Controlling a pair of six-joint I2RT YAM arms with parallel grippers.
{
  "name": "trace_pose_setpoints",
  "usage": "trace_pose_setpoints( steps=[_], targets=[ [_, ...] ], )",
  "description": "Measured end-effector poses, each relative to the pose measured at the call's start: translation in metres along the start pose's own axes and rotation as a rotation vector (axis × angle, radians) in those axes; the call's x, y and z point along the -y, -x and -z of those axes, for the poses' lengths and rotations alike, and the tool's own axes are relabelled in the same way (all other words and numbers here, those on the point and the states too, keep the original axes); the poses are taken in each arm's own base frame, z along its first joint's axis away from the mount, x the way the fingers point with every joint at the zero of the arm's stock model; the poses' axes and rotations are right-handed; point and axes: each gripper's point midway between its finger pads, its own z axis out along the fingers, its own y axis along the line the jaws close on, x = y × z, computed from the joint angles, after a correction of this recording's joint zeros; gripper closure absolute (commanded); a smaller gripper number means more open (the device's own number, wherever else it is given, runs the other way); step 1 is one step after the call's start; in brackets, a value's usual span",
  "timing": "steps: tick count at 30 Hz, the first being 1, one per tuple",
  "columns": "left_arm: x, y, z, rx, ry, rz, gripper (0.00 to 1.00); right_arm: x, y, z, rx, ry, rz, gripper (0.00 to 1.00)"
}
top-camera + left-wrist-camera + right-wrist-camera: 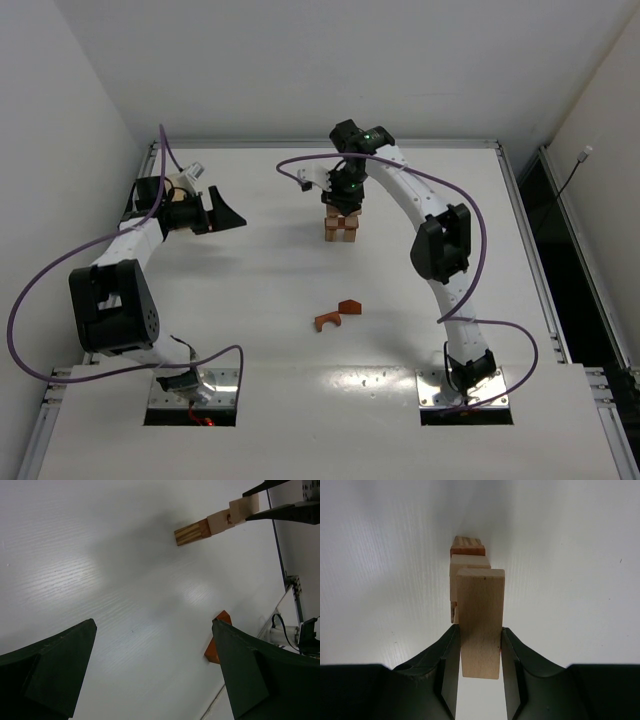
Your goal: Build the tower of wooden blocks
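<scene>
The wood block tower (340, 228) stands at the table's far middle, a narrow stack of pale and reddish-brown blocks. My right gripper (346, 196) hangs right over it, shut on a pale bar (480, 622) that sits in line above the stack's pale block (470, 562) and striped base block (468, 547). I cannot tell whether the bar touches the stack. A reddish-brown arch (327, 321) and wedge (349, 306) lie loose in front. My left gripper (232, 212) stays open and empty at the far left, its camera facing the tower (216, 524) and the loose reddish-brown blocks (216, 641).
The table's right rail (287, 578) and far rim (420, 146) bound the white surface. Purple cables (300, 165) loop off both arms, one arching just left of the tower. White walls close in at the left and the back.
</scene>
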Motion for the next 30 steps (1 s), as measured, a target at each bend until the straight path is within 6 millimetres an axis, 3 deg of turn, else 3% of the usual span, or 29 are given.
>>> trace_pose_setpoints(
  steps=[30],
  targets=[
    [0.0001,-0.0021,-0.0005,-0.007,-0.007,0.002,0.00,-0.0042,0.0053,-0.0021,-0.003,0.005,0.001,0.80]
  ],
)
